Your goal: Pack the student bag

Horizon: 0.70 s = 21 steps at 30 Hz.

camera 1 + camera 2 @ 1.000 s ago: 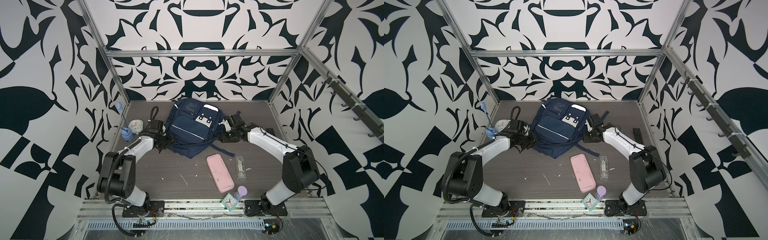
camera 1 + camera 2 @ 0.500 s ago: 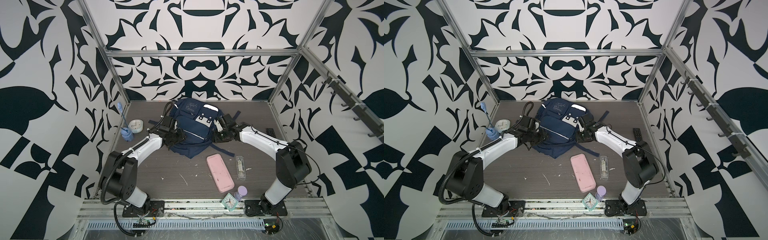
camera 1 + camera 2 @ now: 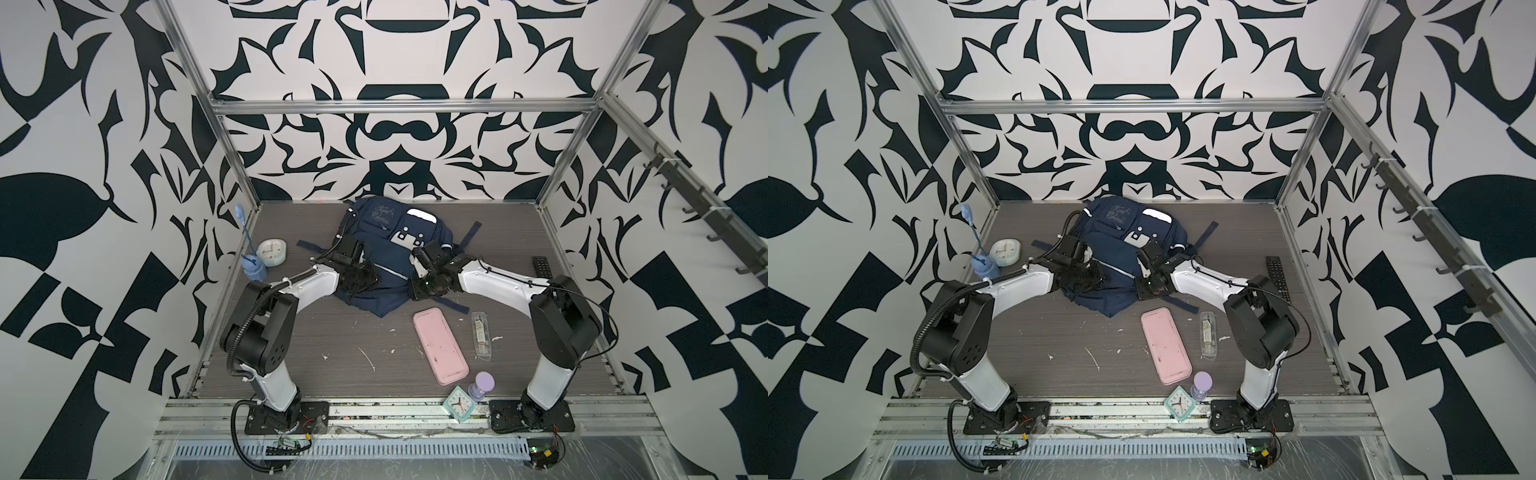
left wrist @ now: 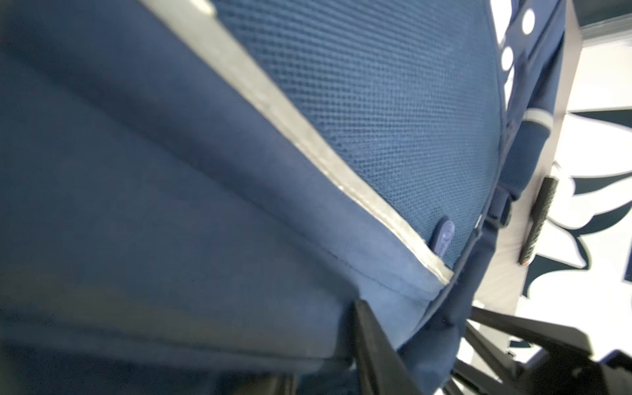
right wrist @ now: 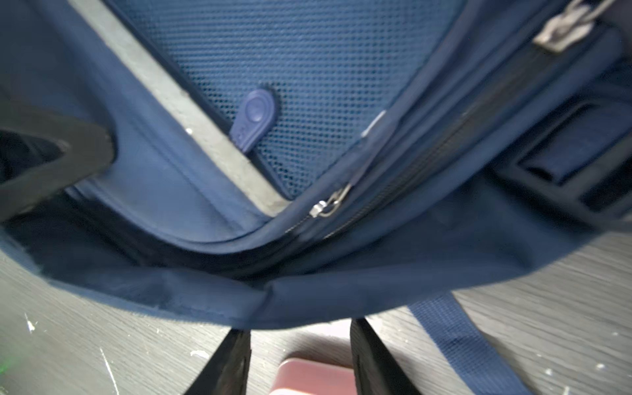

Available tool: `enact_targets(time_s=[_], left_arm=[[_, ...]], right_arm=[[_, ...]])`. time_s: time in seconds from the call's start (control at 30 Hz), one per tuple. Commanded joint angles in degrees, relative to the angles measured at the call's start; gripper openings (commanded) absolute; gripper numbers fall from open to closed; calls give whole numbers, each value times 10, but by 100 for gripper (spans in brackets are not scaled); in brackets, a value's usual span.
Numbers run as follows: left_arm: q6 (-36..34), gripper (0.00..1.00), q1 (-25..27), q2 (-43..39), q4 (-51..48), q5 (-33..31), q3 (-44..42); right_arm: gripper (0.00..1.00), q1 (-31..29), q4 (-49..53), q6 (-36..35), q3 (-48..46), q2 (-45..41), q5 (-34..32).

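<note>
Student bag lies front-up at back centre of table, both arms reaching in over its near end. Judging from that, step in hand is opening the main compartment; nothing packed that I can see, loose items all out on the table. Left gripper sits on the bag's near left side; left wrist view shows one finger against a fold of navy fabric, other finger hidden, so can't tell if it's clamped. Right gripper hangs at the near right edge, jaws apart, nothing between them but bare table and the pink case beyond. Next move, my guess: right jaws close on the lip below the zip and pull away from the left side to spread the mouth; fabric is floppy, may slip. Bag looks: navy, limp, silver reflective strip running beside a mesh panel, white-grey buckled flap higher up, clear window pocket at the far end. Zip track gapes dark along the near edge; slider parked partway, small blue rubber tab on the mesh.
</note>
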State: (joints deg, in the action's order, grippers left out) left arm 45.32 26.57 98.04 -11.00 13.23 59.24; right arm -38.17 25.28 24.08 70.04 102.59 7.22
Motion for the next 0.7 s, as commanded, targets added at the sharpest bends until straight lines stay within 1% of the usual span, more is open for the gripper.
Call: enact_targets(time_s=[0.0,0.13,0.2,0.33,0.43,0.57,0.63,0.67], left_arm=[[-6,23,-5,6,-4,-8,33],[-27,9,-22,18,-32,-5,70],[-41,1,-34,10,-48,-10,77],[-82,0,-51,-22,-86,-55,77],[-95,2,-72,-35,-93,-55,73],[-96,3,-100,-32,-73,18,71],[-86,3,-110,-29,-45,71,64],[-76,3,-114,-28,-26,103,58]], right_arm=[[50,-16,-16,13,4,7,-2],[50,-41,-7,13,30,27,1],[50,-54,5,9,46,26,-4],[50,-60,2,2,54,-5,-3],[50,-56,5,-5,61,-24,-16],[50,-32,23,-28,89,-21,-32],[50,-8,19,-36,97,-18,-30],[50,7,2,-36,93,-18,-23]])
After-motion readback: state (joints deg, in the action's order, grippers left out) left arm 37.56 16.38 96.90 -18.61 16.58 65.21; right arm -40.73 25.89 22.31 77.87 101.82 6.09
